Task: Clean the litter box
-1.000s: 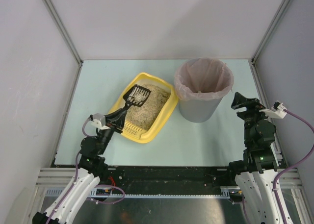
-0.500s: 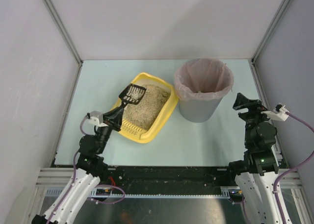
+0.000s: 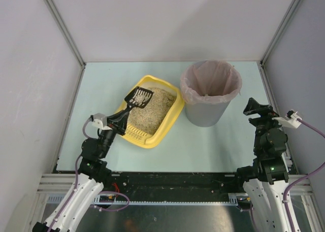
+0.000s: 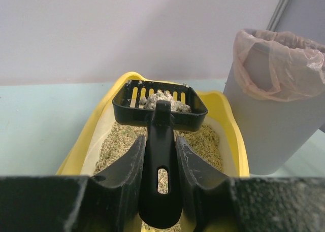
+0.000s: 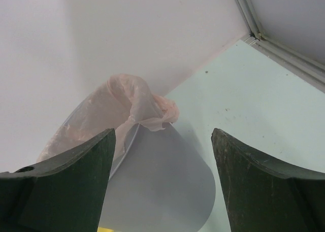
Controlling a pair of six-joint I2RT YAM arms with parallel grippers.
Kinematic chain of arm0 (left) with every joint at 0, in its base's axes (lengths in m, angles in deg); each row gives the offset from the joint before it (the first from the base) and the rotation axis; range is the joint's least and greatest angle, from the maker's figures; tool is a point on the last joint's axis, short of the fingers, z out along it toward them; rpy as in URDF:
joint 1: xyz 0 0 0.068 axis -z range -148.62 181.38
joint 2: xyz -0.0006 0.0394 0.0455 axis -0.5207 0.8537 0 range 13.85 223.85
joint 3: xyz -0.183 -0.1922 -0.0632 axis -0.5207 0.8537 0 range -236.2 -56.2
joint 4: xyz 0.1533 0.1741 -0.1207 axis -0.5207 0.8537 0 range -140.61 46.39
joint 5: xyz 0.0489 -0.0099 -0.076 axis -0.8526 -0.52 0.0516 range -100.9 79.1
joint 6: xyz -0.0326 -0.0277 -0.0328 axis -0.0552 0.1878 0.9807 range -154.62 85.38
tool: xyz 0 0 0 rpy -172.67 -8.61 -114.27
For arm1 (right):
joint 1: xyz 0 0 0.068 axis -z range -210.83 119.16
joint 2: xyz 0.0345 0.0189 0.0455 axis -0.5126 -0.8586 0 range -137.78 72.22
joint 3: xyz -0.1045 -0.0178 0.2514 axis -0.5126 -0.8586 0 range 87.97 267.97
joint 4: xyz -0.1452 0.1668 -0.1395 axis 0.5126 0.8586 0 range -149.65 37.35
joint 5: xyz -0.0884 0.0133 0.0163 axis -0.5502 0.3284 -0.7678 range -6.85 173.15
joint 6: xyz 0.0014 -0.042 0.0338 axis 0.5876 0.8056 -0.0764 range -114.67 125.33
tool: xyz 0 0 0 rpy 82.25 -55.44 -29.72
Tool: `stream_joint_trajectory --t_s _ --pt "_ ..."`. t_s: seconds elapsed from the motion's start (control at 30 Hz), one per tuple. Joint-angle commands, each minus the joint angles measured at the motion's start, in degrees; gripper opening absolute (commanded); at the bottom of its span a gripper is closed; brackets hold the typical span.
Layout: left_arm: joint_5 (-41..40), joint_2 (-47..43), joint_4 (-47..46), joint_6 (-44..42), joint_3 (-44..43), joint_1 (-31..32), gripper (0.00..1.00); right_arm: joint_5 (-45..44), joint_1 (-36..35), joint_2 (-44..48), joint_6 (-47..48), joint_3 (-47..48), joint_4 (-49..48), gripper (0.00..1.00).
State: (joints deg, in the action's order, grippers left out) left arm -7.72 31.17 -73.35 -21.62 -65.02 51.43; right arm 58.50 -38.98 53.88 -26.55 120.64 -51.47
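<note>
The litter box (image 3: 172, 119) is sitting on the pale desk (image 3: 203, 140), left of centre, with its slotted lip at the 7 o'clock end and beige litter (image 3: 152, 112) covering its floor. The grey bin (image 3: 203, 118) is standing just beside it at 3 o'clock, a pinkish liner (image 3: 193, 85) folding over its rim.

The left claw (image 3: 119, 121) is clenching the handle of a black scoop (image 3: 134, 102), with 1 finger pressing each side of it. From the claw, the scoop is pointing toward 1 o'clock, its slotted head hanging over the litter at the box's far left part. In the left wrist view the scoop (image 4: 160, 120) is carrying a pale clump (image 4: 160, 100) in its head, raised above the litter, with the box's yellow rim (image 4: 237, 145) showing behind and the bin (image 4: 269, 130) rising at 3 o'clock.

The right claw (image 3: 252, 106) is hovering at 4 o'clock of the bin, apart from it, with its jaws spread wide and grasping nothing. Through the right wrist camera the claw (image 5: 162, 140) is framing the bin's wall (image 5: 162, 176) and liner edge between its 2 dark fingers (image 5: 66, 181).
</note>
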Motion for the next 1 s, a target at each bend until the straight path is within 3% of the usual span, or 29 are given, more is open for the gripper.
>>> stream_joint_trajectory --t_s 0.0,0.07,0.13,0.23,0.33,0.43,0.57,0.7,0.83,0.97 --pt "-0.91 -3.96 -2.83 0.72 0.91 -0.37 0.0 0.2 -0.03 0.51 0.42 0.29 -1.77 0.81" --pt "3.57 -1.16 2.76 -0.77 -2.33 0.24 0.0 0.56 -0.03 1.73 -0.28 0.21 -1.86 0.81" --pt "0.0 -2.1 6.13 -0.96 -2.7 0.6 0.0 1.09 -0.03 2.52 -0.55 0.21 -1.77 0.8" --pt "1.47 -5.46 -1.67 0.89 1.43 0.6 0.0 1.18 0.05 2.88 -0.2 0.29 -1.94 0.8" --pt "-1.85 -5.09 4.46 -1.39 -0.67 0.6 0.0 0.83 0.06 3.06 -0.46 0.29 -2.21 0.79" --pt "-0.74 -8.7 -1.33 1.06 3.53 0.6 0.0 1.7 0.06 3.76 -1.61 0.29 -2.21 0.79" --pt "2.36 -4.67 2.53 0.46 2.32 0.6 0.0 2.41 0.06 4.55 -1.78 0.29 -2.21 0.79" --pt "-1.25 -11.6 -2.12 0.19 4.68 0.6 0.02 1.44 0.06 5.25 -2.22 0.29 -0.81 0.79" --pt "1.92 -3.09 0.94 -3.33 1.62 1.04 0.0 1.0 0.05 5.95 -1.7 0.21 -0.8 0.79" --pt "-0.64 -7.56 -11.78 0.19 6.7 0.69 0.0 0.74 0.06 6.57 -0.64 0.82 0.16 0.79"
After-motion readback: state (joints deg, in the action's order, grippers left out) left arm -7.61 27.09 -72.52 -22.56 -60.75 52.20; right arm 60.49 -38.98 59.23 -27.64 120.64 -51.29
